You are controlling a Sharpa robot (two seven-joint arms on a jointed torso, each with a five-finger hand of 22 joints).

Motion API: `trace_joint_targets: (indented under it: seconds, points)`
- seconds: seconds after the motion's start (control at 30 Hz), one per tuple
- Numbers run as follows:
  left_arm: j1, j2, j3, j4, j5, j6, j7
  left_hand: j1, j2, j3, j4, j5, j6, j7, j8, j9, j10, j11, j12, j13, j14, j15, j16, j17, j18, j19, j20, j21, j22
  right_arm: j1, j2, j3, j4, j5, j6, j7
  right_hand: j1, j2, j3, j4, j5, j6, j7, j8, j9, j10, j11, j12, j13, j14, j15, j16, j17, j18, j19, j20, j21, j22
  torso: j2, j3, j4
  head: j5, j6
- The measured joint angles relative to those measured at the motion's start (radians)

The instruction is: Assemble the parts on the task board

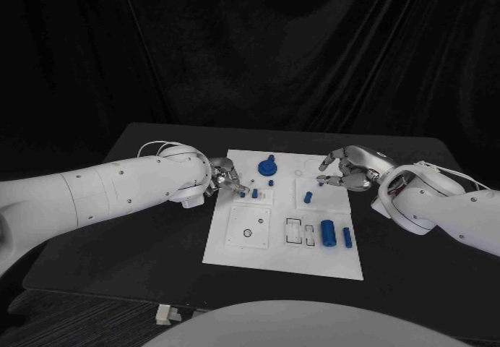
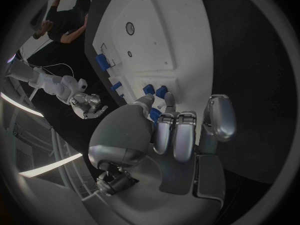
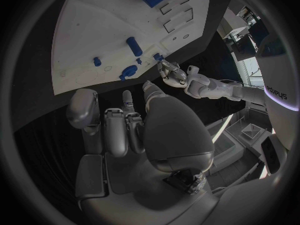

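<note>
The white task board [image 1: 281,249] lies in the middle of the table. My left hand [image 1: 224,177] is at the board's left edge, fingers curled; in the left wrist view its thumb and a finger are apart, not gripping a blue part [image 2: 152,115]. Just beyond the fingertips two short blue pegs [image 2: 149,89] stand in the board. My right hand [image 1: 349,170] hovers over the board's far right corner, fingers apart, nothing in them. A round blue part [image 1: 268,168] sits at the far middle, and a blue peg [image 1: 308,196] stands below the right hand.
Near the board's front right lie a thick blue cylinder [image 1: 327,233] and a thinner one [image 1: 347,237], beside empty outlined slots [image 1: 300,231]. A square plate with a ring mark [image 1: 248,226] sits at the board's left front. Black table surrounds the board.
</note>
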Motion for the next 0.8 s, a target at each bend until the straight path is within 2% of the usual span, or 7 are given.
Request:
trace_joint_targets:
  seconds: [0.2, 0.27, 0.43, 0.63, 0.7, 0.8]
  points:
    - [-0.001, 0.002, 0.000, 0.003, 0.000, 0.012, -0.005, 0.008, 0.000, 0.003, -0.009, 0.002, 0.000, 0.000, 0.000, 0.000, 0.000, 0.000, 0.000, 0.000, 0.000, 0.000, 0.000, 0.000, 0.000, 0.000, 0.000, 0.000, 0.000, 0.000, 0.000, 0.000, 0.000, 0.000, 0.000, 0.000, 0.000, 0.000, 0.000, 0.000, 0.000, 0.000, 0.000, 0.000, 0.000, 0.000, 0.000, 0.000, 0.000, 0.000, 0.000, 0.000, 0.000, 0.000, 0.000, 0.000, 0.000, 0.001, 0.000, 0.0003, 0.0006, -0.001, 0.000]
    - [-0.001, 0.002, 0.000, 0.003, 0.000, 0.015, -0.007, 0.012, -0.004, 0.004, -0.012, 0.007, 0.000, 0.000, 0.000, 0.000, 0.000, 0.000, 0.000, 0.000, 0.000, 0.000, 0.000, 0.000, 0.000, 0.000, 0.000, 0.000, 0.000, 0.000, 0.000, 0.000, 0.000, 0.000, 0.000, 0.000, 0.000, 0.000, 0.000, 0.000, 0.000, 0.000, 0.000, 0.000, 0.000, 0.000, 0.000, 0.000, 0.000, 0.000, 0.000, 0.000, 0.000, 0.000, 0.000, 0.000, 0.000, 0.001, 0.000, 0.0006, 0.0008, -0.001, 0.000]
    - [-0.002, 0.002, 0.000, 0.003, 0.000, 0.022, -0.010, 0.027, 0.004, 0.017, -0.025, 0.030, 0.000, 0.000, 0.000, 0.000, 0.000, 0.000, 0.000, 0.000, 0.000, 0.000, 0.000, 0.000, 0.000, -0.003, -0.003, 0.000, 0.000, 0.000, 0.001, 0.000, -0.001, 0.000, 0.000, 0.000, 0.000, 0.000, 0.000, 0.000, 0.000, 0.000, 0.000, 0.000, 0.000, 0.000, 0.000, 0.000, 0.000, 0.000, 0.000, 0.000, 0.000, 0.000, 0.000, 0.000, 0.000, 0.001, 0.000, 0.0007, 0.0011, -0.001, 0.000]
    - [-0.002, 0.006, 0.001, 0.000, 0.000, 0.025, -0.010, 0.046, 0.004, 0.063, -0.058, 0.101, 0.000, 0.000, -0.012, -0.001, 0.000, 0.000, -0.004, 0.000, 0.000, 0.000, 0.000, 0.000, 0.000, -0.004, -0.004, -0.005, 0.000, 0.000, 0.002, 0.000, -0.001, 0.000, 0.000, -0.001, 0.000, 0.000, 0.000, 0.000, 0.000, 0.000, 0.000, 0.000, 0.000, 0.000, 0.000, 0.000, 0.000, 0.000, 0.000, 0.000, 0.000, 0.000, 0.000, 0.000, 0.000, 0.000, 0.000, 0.0007, 0.0012, -0.001, 0.000]
    - [-0.002, 0.006, 0.001, 0.000, 0.000, 0.024, -0.007, 0.050, 0.000, 0.078, -0.060, 0.115, 0.000, 0.000, -0.012, -0.003, 0.000, 0.000, -0.004, 0.000, 0.000, 0.000, 0.000, 0.000, 0.000, -0.011, -0.003, -0.009, 0.000, 0.000, 0.002, 0.000, -0.001, 0.000, 0.000, -0.001, 0.000, 0.000, 0.000, 0.000, 0.000, 0.000, 0.000, 0.000, 0.000, 0.000, 0.000, 0.000, 0.000, 0.000, 0.000, 0.000, 0.000, 0.000, 0.000, 0.000, 0.000, 0.000, 0.000, 0.0007, 0.0012, -0.001, 0.000]
    - [-0.002, 0.007, 0.001, -0.001, 0.000, 0.021, -0.002, 0.050, 0.000, 0.084, -0.057, 0.117, 0.000, 0.000, -0.012, -0.003, 0.000, 0.000, -0.004, 0.000, 0.000, 0.000, 0.000, 0.000, 0.000, -0.011, -0.003, -0.009, 0.000, 0.000, 0.002, 0.000, -0.001, 0.000, 0.000, -0.001, 0.000, 0.000, 0.000, 0.000, 0.000, 0.000, 0.000, 0.000, 0.000, 0.000, 0.000, 0.000, 0.000, 0.000, 0.000, 0.000, 0.000, 0.000, 0.000, 0.000, 0.000, 0.000, 0.000, 0.0008, 0.0012, -0.002, 0.000]
